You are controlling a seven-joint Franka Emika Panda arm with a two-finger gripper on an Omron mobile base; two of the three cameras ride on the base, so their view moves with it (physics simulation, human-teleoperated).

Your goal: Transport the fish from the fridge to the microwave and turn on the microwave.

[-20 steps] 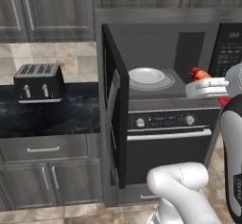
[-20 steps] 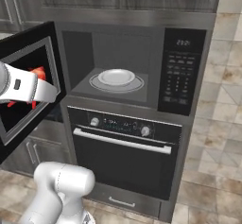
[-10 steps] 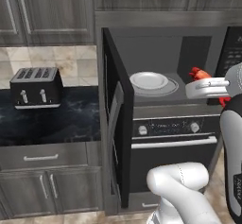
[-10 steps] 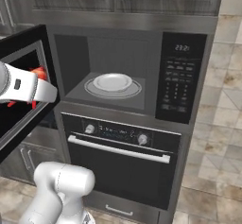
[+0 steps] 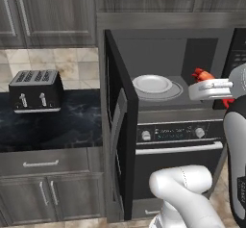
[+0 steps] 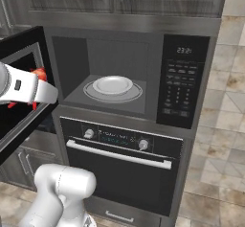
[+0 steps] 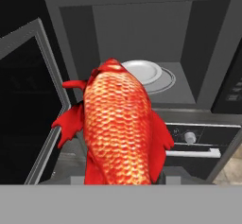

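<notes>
Dark cabinets frame your scene; the microwave [image 6: 129, 77] stands open at frame centre, door [image 5: 117, 126] swung left, a white plate [image 6: 113, 85] on its turntable. Your gripper [image 5: 204, 80] holds the fish [image 7: 120, 128], jaws closed on it, at the right edge of the left base view, just outside the cavity.

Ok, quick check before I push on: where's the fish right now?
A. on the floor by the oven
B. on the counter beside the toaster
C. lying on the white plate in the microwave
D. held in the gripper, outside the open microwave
D: the fish sits in the gripper in front of the open microwave, while the white plate inside is bare.
</notes>
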